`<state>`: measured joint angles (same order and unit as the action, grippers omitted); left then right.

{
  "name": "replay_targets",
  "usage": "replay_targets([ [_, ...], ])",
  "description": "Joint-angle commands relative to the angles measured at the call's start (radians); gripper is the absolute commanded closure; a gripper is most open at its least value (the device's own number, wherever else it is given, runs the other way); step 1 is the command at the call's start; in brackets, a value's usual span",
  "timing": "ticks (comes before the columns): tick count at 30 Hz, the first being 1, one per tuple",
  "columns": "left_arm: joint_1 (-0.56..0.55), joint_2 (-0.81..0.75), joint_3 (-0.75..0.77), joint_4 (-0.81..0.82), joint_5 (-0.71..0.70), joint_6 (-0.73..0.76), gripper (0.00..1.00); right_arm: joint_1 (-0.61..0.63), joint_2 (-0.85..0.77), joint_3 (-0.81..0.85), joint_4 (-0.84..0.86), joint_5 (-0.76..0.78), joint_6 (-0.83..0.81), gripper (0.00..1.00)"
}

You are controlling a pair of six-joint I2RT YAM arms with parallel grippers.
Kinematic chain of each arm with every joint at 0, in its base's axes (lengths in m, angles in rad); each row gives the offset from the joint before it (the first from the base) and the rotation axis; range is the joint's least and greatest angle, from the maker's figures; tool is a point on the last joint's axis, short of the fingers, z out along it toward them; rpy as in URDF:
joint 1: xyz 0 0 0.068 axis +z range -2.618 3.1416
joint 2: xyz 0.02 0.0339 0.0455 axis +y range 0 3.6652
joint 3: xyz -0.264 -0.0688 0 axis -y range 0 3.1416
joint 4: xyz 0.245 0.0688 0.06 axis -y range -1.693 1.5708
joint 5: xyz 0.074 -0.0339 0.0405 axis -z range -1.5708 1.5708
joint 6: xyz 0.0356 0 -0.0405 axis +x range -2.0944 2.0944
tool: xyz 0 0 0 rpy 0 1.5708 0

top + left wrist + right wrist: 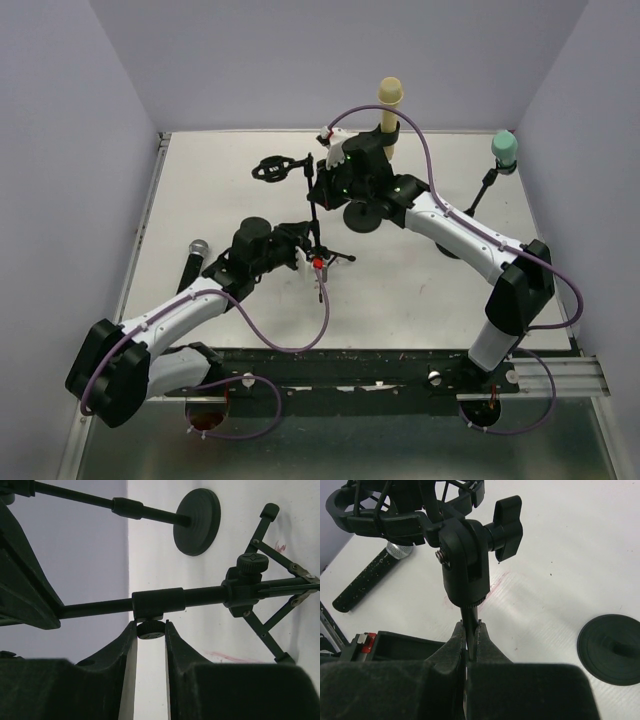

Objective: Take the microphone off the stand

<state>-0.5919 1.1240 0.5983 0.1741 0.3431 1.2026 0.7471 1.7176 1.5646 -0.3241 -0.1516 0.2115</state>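
The black microphone (193,262) with a silver head lies flat on the table, left of the left arm; it also shows in the right wrist view (367,580). The tripod stand (312,218) stands mid-table, and its shock mount (272,168) is empty, as the right wrist view (395,511) also shows. My left gripper (312,258) is low on the stand, its jaws closed on a small knob (151,629) under the pole's collar (159,601). My right gripper (320,188) is shut on the thin pole (471,616) just below the swivel joint (465,560).
A cream microphone (390,96) stands at the back on a stand with a round base (362,216), just right of my right gripper. A green microphone (505,148) on another stand is at the back right. Walls close the table's sides and back.
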Motion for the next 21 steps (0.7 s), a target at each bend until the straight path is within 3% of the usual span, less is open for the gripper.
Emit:
replay_targets([
  [1, -0.039, -0.004, -0.037, 0.183, -0.081, 0.115, 1.00, 0.008, -0.009, 0.009, 0.022, 0.023, 0.025, 0.99],
  [7, -0.042, -0.026, 0.006, 0.030, -0.164, -0.095, 1.00, 0.006, -0.019, -0.018, 0.053, 0.030, 0.031, 0.99],
  [10, -0.037, -0.033, 0.037, -0.027, -0.199, -0.269, 1.00, 0.006, -0.029, -0.034, 0.066, 0.046, 0.035, 0.99],
  [17, 0.015, -0.050, 0.153, -0.159, -0.142, -0.751, 1.00, 0.006, -0.078, -0.106, 0.123, 0.070, 0.037, 0.99],
  [21, 0.030, -0.064, 0.187, -0.173, -0.084, -0.894, 1.00, 0.006, -0.142, -0.185, 0.201, 0.103, 0.054, 0.99],
])
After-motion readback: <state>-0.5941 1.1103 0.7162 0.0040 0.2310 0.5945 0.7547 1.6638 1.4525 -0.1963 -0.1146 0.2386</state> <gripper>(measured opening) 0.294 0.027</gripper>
